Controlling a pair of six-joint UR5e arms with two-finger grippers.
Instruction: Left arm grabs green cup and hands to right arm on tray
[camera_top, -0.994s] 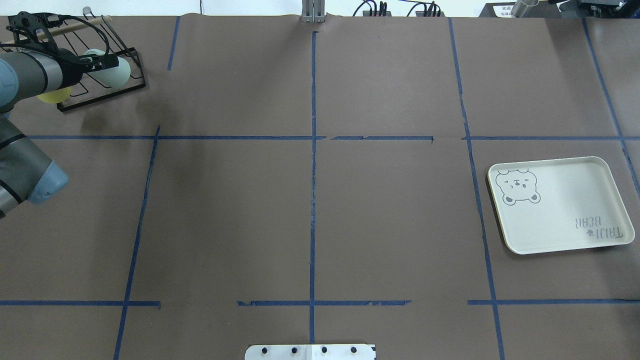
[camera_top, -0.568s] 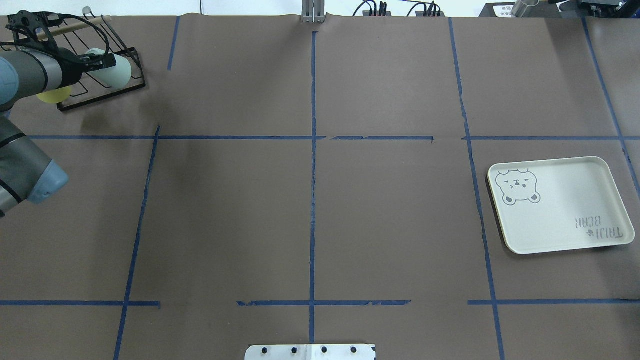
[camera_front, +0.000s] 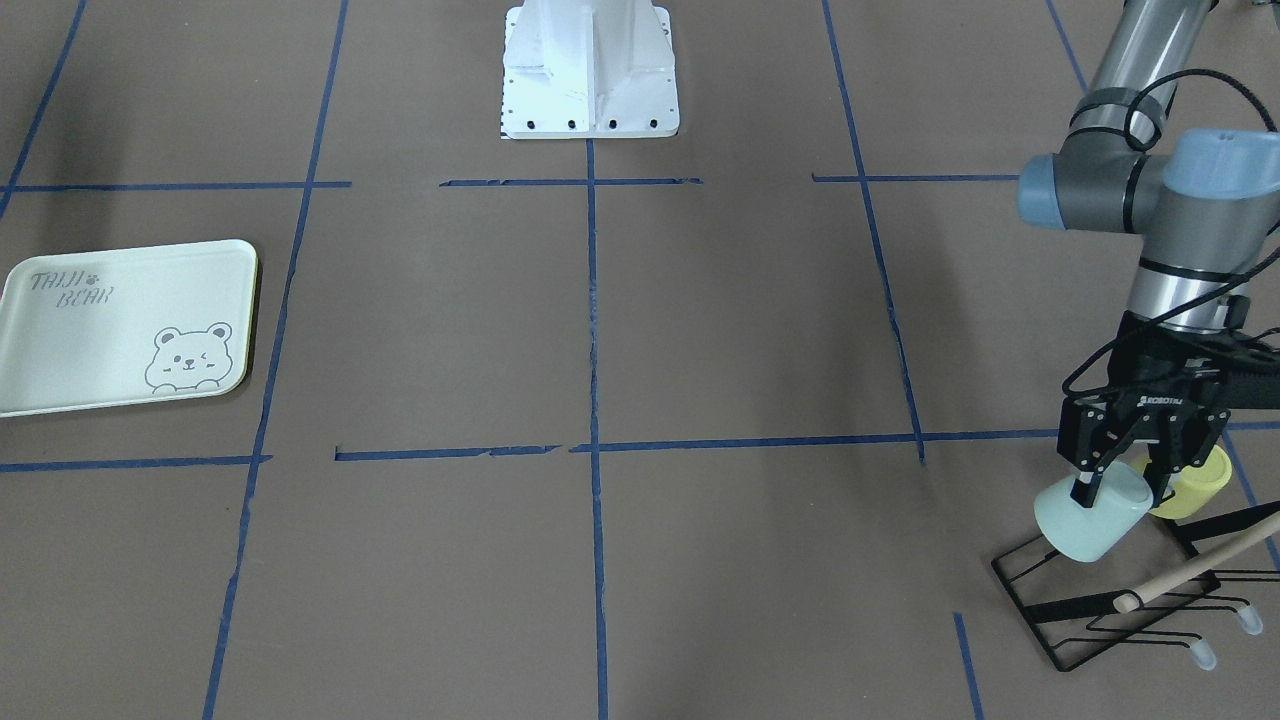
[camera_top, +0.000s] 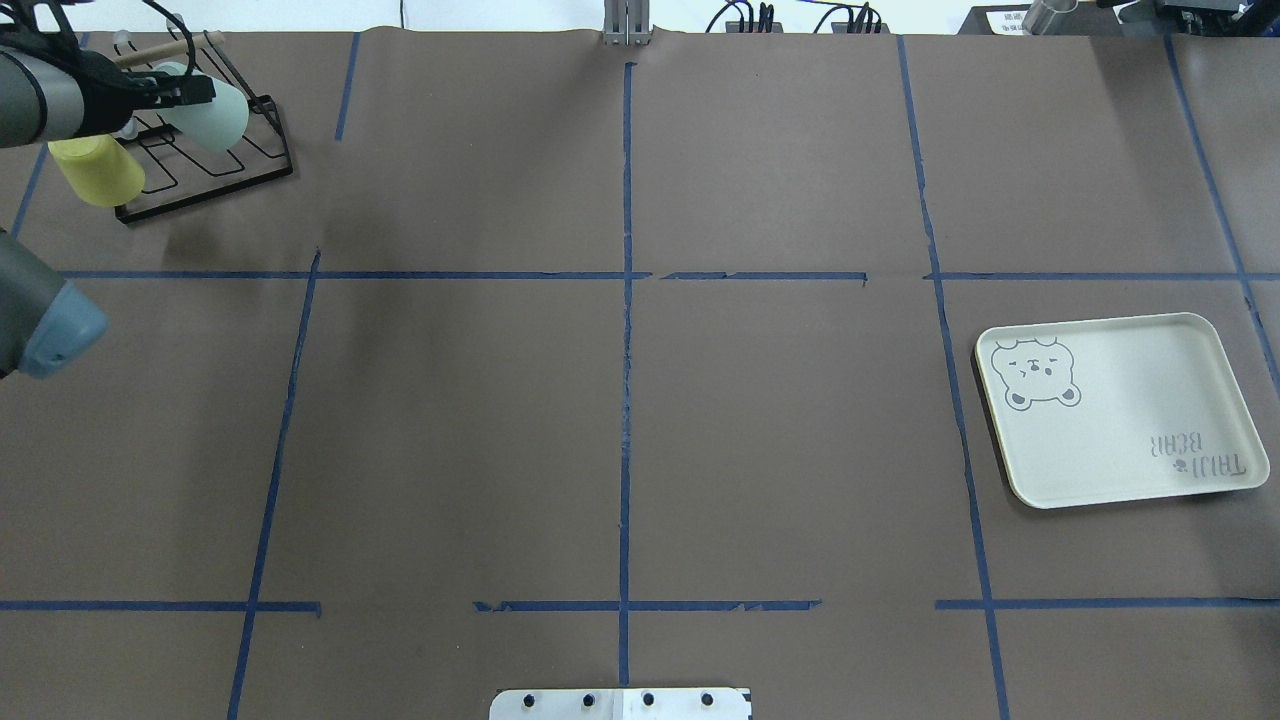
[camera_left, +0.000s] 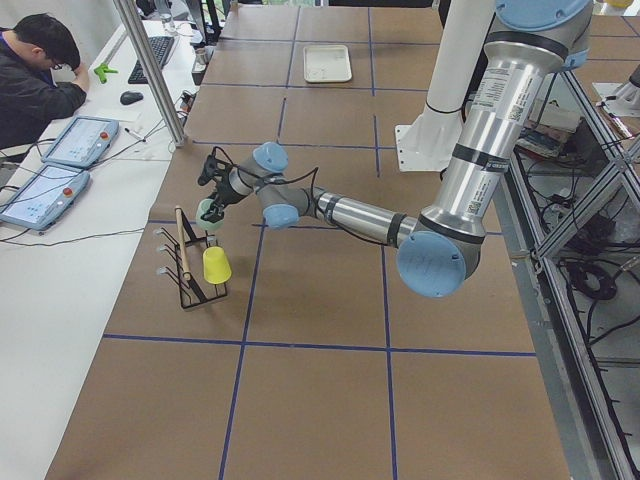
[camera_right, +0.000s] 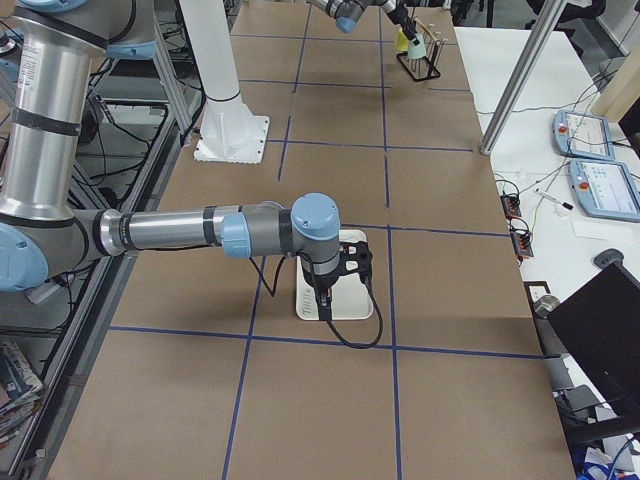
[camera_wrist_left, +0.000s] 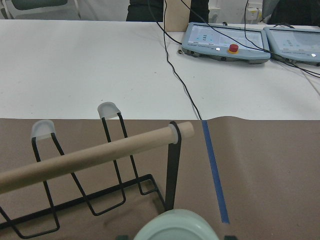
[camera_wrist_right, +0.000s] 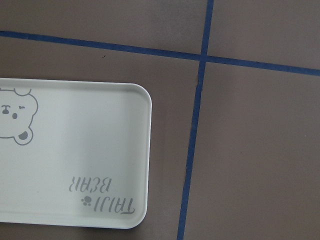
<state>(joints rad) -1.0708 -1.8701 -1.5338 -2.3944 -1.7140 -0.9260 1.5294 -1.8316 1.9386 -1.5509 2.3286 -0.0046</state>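
Where the left arm (camera_front: 1140, 190) reaches the far left corner of the surface (camera_top: 780, 420), we find the left end effector (camera_front: 1122, 488) clamped on the green cup (camera_front: 1085, 530). One black finger (camera_front: 1090, 487) lies against the cup wall on the side facing the front camera; the other finger is partly hidden behind the cup. We see the cup held tilted, with its open end turned down and away from the end effector. It hangs over a black wire rack (camera_front: 1110, 605) that stands in the same corner. We cannot tell whether the cup touches any of the rack's wires. A yellow cup (camera_top: 97, 170) sits on the rack just beside the green one, on the side nearer the robot. A wooden rod (camera_wrist_left: 95, 152) lies across the top of the rack, and in the left wrist view the pale round end of the green cup fills the bottom edge below it.

We find the tray (camera_top: 1120, 410) flat on the surface near its right edge, well apart from the rack, with nothing on it. The right arm (camera_right: 180, 230) is stretched out toward that edge, and the right end effector (camera_right: 325, 295) hangs above the tray. Its wrist camera looks down on one rounded corner of the tray. Its fingers are apart.
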